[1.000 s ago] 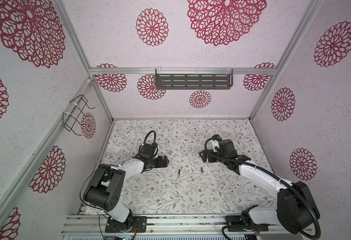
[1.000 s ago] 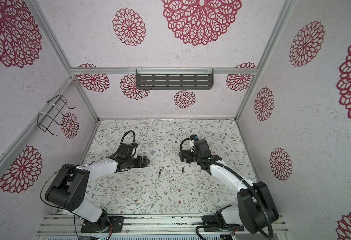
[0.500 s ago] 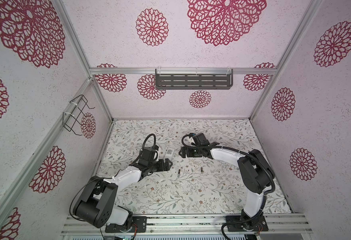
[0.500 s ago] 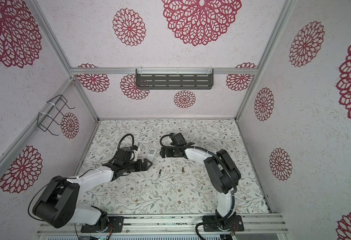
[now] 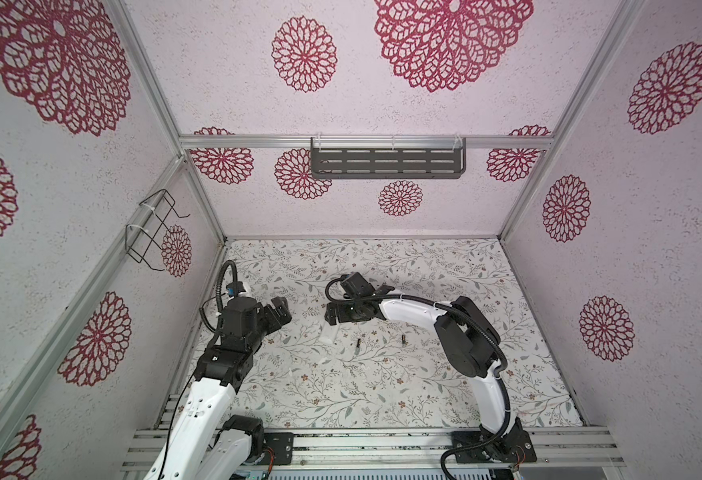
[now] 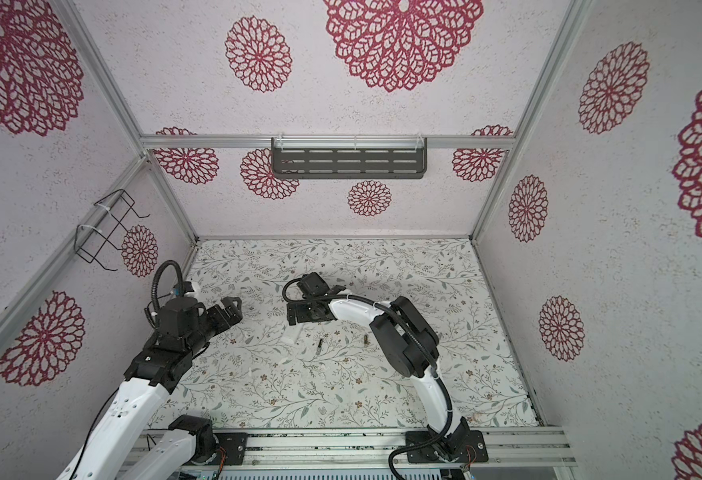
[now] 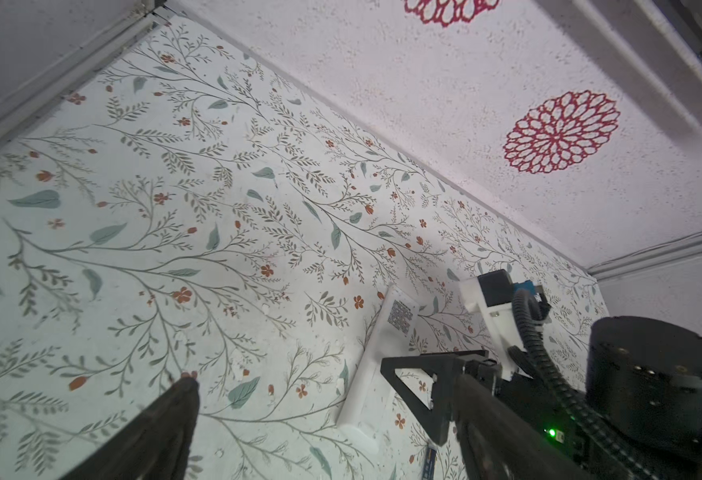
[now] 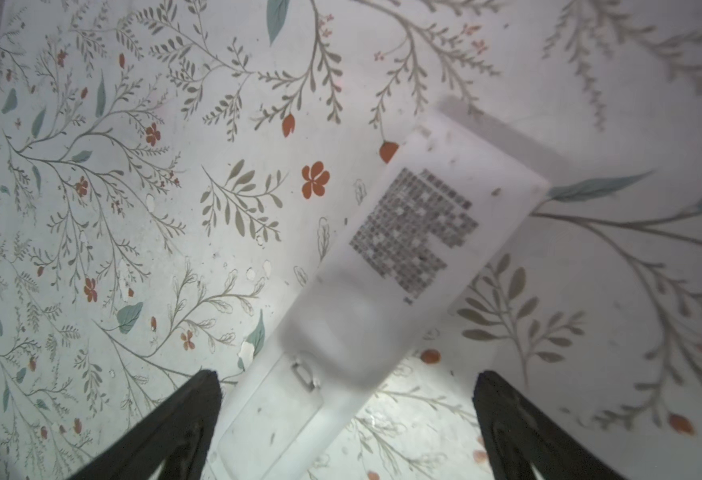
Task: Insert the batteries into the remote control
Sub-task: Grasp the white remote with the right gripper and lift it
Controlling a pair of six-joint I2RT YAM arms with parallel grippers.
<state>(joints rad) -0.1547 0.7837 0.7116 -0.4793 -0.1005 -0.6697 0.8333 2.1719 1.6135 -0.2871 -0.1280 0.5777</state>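
Note:
The remote control point(image 8: 382, 266) is a white bar lying on the floral table, dark square label up, with a latched cover panel point(image 8: 274, 411) at its near end. My right gripper point(image 8: 347, 374) hangs open over it, one finger on each side, not touching. In both top views this gripper point(image 5: 329, 319) point(image 6: 290, 318) hides most of the remote; only a white end point(image 5: 327, 337) shows. Two batteries point(image 5: 358, 345) point(image 5: 404, 339) lie loose on the table just right of it. My left gripper point(image 5: 285, 311) point(image 7: 324, 378) stands open and empty to the remote's point(image 7: 376, 353) left.
A grey slotted shelf point(image 5: 386, 163) hangs on the back wall and a black wire basket point(image 5: 152, 230) on the left wall. The right arm's elbow point(image 5: 465, 336) bulks just right of the batteries. Aluminium rails point(image 5: 362, 440) edge the table's front.
My right gripper has swung left across the table and now sits over the remote. The left gripper has drawn back to the left, away from the remote. Both stayed open.

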